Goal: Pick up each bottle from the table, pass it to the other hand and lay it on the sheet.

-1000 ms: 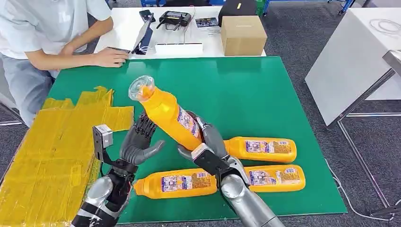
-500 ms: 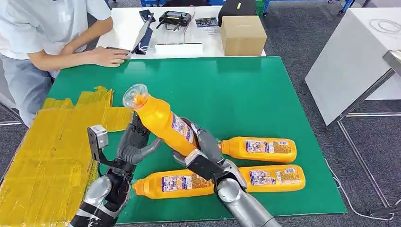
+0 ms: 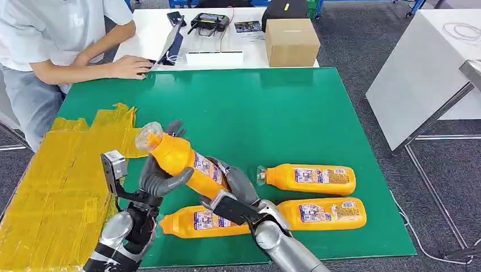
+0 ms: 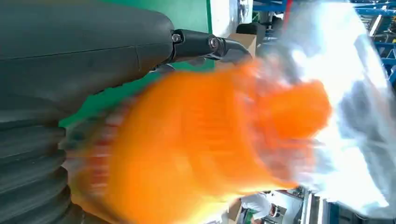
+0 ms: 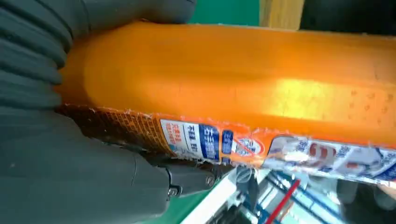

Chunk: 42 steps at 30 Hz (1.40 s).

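The orange bottle is up off the worktop, tilted, clear cap pointing toward the yellow sheet, base low in the right hand. That hand grips the lower body; in the right wrist view its fingers wrap under the label, tight on the plastic. The left hand is at the shoulder of the bottle, thumb across the front, fingers rising behind the neck. They cup the bottle, but I cannot tell whether they have actually closed on it; the left wrist view is all orange blur.

So this looks like the handover itself, bottle between 2 hands. To do it well, I'd say: let the left hand close fully around the body just below the neck, not on the slippery cap, before the right lets go. Then the right should open its fingers wide and back away along the bottle's length so it doesn't drag it. Keep the tilt steady meanwhile.

3 more bottles lie on the green worktop: one just under both wrists, two stacked side by side to the right. The lower arm could clip the nearest one. Beyond, a person sits at a white desk with a cardboard box.
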Each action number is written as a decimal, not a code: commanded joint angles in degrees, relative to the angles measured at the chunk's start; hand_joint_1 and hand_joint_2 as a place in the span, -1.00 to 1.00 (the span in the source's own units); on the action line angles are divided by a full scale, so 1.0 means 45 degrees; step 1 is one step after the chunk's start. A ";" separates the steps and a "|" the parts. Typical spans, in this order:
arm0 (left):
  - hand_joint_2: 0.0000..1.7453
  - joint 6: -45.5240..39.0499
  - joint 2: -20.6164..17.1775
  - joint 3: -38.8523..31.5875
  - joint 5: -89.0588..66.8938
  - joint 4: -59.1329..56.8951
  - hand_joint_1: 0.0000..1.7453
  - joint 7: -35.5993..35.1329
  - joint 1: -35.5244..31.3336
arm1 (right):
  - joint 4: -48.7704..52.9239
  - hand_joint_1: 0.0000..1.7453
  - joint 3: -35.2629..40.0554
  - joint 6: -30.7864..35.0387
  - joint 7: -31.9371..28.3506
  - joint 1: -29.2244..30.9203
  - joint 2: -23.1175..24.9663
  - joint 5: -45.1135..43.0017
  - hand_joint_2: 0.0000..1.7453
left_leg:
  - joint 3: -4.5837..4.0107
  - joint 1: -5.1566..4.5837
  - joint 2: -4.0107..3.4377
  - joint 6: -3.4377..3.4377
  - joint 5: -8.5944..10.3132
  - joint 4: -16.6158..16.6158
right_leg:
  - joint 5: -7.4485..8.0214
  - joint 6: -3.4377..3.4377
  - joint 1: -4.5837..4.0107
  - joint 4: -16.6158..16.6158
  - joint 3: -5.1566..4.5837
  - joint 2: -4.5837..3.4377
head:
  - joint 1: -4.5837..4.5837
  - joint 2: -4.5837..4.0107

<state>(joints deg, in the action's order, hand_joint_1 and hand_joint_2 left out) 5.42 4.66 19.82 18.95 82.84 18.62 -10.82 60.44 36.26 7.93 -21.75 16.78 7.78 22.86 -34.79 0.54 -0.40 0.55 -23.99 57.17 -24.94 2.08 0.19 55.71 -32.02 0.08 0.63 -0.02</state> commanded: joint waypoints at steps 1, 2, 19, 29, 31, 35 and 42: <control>1.00 0.0044 -0.0204 0.0308 -0.0016 -0.0457 -1.00 -0.0017 -0.0377 | -0.1286 1.00 0.0775 -0.0140 -0.0008 0.0658 -0.0025 0.0080 1.00 | 0.0035 0.0001 0.0006 0.0000 -0.0009 -0.0010 | -0.0007 -0.0003 -0.0002 -0.0013 0.0036 0.0000 | 0.0000 0.0000; 1.00 0.0050 -0.0199 0.0328 -0.0019 -0.0494 -1.00 -0.0017 -0.0379 | -0.1260 1.00 0.0796 -0.0140 -0.0017 0.0651 -0.0029 0.0095 1.00 | 0.0055 0.0003 0.0007 0.0001 -0.0017 -0.0011 | -0.0014 -0.0005 -0.0003 -0.0016 0.0058 0.0000 | -0.0005 0.0000; 1.00 -0.0098 0.0024 0.0176 0.0144 -0.1284 1.00 -0.0063 -0.0557 | -0.1155 1.00 0.0927 0.0065 -0.0002 0.0611 -0.0064 0.0230 1.00 | 0.0041 0.0001 0.0014 0.0001 -0.0010 -0.0010 | -0.0011 -0.0004 0.0000 -0.0014 0.0042 0.0009 | 0.0000 0.0000; 1.00 -0.0344 -0.0044 0.0054 0.0015 -0.0893 1.00 0.0060 -0.0472 | -0.0358 1.00 0.0717 0.0410 -0.0059 0.0439 -0.0291 0.0218 1.00 | 0.0045 0.0002 0.0014 0.0000 -0.0015 -0.0008 | -0.0016 -0.0005 0.0000 -0.0013 0.0046 0.0008 | 0.0000 0.0000; 1.00 -0.0338 -0.0055 0.0044 0.0018 -0.0881 1.00 0.0055 -0.0493 | -0.0341 1.00 0.0706 0.0393 -0.0058 0.0474 -0.0313 0.0219 1.00 | 0.0049 0.0002 0.0022 0.0001 -0.0018 -0.0005 | -0.0022 -0.0005 0.0000 -0.0010 0.0053 0.0016 | 0.0000 0.0000; 1.00 -0.0571 -0.0105 -0.0164 -0.0055 -0.0422 1.00 0.0296 -0.0631 | 0.0178 1.00 0.0473 0.0657 -0.0040 0.0361 -0.0464 0.0258 1.00 | 0.0048 0.0004 0.0023 0.0002 -0.0019 -0.0002 | -0.0022 -0.0004 -0.0003 -0.0010 0.0053 0.0017 | 0.0000 0.0000; 1.00 -0.1246 -0.0397 -0.0306 -0.0793 0.0269 1.00 0.0407 -0.0935 | 0.1410 -0.54 0.0187 0.0992 -0.0151 0.0014 -0.0625 0.0235 1.00 | 0.0023 0.0006 0.0027 0.0000 -0.0011 0.0003 | -0.0016 -0.0007 -0.0005 -0.0004 0.0027 0.0022 | 0.0000 0.0000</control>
<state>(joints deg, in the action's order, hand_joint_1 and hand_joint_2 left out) 1.27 4.74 19.80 16.51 83.18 20.68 -11.52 62.00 37.46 11.76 -22.27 17.03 7.56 23.82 -34.79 0.54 -0.40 0.55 -23.99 57.17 -24.94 2.08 0.20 55.71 -32.04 0.08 0.63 -0.02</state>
